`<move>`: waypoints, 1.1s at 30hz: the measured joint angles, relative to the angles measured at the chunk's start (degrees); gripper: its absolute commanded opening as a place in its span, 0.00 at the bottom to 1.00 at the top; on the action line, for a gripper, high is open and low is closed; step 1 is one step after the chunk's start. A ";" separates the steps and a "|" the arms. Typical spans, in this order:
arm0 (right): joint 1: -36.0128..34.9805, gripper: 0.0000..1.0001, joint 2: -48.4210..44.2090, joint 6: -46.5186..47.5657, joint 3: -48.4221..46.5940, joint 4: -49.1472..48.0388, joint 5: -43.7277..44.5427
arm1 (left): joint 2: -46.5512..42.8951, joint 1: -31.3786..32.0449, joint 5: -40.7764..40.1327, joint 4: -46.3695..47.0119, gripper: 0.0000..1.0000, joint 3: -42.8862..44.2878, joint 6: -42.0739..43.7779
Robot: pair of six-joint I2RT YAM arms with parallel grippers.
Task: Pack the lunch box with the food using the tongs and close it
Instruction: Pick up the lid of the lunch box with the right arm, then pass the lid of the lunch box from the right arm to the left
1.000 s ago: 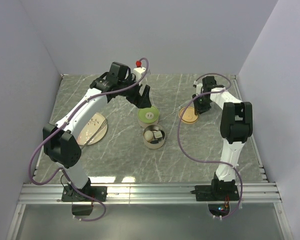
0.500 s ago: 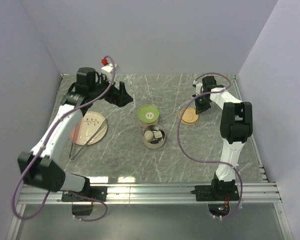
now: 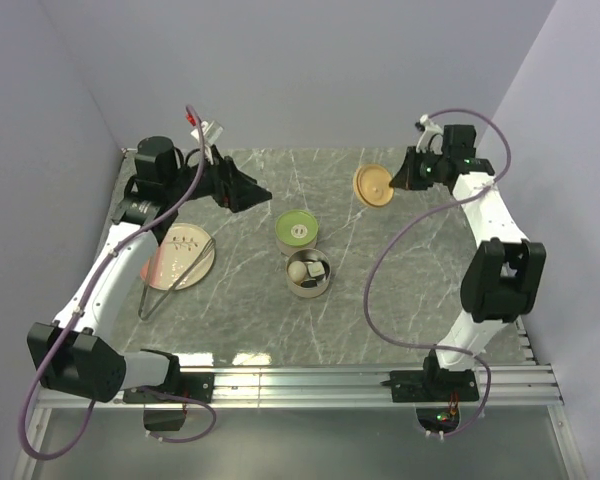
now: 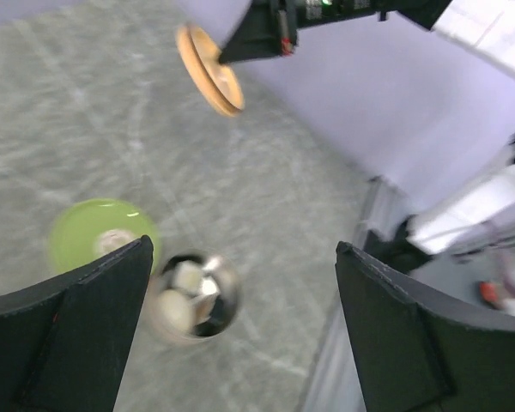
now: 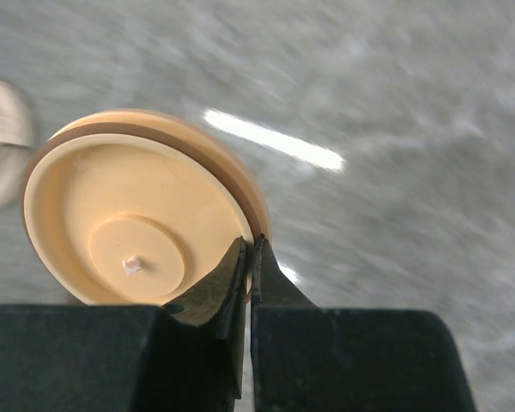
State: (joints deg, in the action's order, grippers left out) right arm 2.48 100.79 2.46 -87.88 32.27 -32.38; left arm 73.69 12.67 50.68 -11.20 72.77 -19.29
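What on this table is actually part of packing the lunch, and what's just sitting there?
Part of the job:
- open tin with the food inside
- green-lidded tin
- pale orange lid, pinched in the right gripper
- tongs, lying over the plate's edge
- left gripper, open and empty

Just lying about:
- pink plate
- table

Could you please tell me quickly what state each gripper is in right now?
Left gripper: open, holding nothing.
Right gripper: closed on the rim of the pale orange lid.

Right hand (image 3: 394, 186) grips the pale orange lid (image 3: 373, 185) by its edge.
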 measured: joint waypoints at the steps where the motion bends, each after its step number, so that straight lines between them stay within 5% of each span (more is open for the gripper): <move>1: -0.11 0.00 -1.73 -1.75 0.09 -1.29 -2.38 | -0.11 0.00 1.51 2.95 0.93 -1.55 -2.99; 12: -7.67 0.00 -13.86 -19.10 7.39 -18.97 -18.71 | -0.76 0.11 8.92 47.87 0.86 -16.92 -41.68; 17: -13.99 0.00 -15.69 -19.78 8.33 -21.20 -19.89 | -0.68 1.36 7.43 60.35 0.79 -19.04 -50.86; 33: -19.96 0.00 -18.43 -19.82 10.32 -22.43 -20.59 | 0.83 6.14 3.91 67.32 0.58 -22.75 -58.03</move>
State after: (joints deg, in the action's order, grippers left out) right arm -17.47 82.37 -17.37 -77.56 9.85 -52.97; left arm 74.52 18.81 54.59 56.12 50.02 -77.32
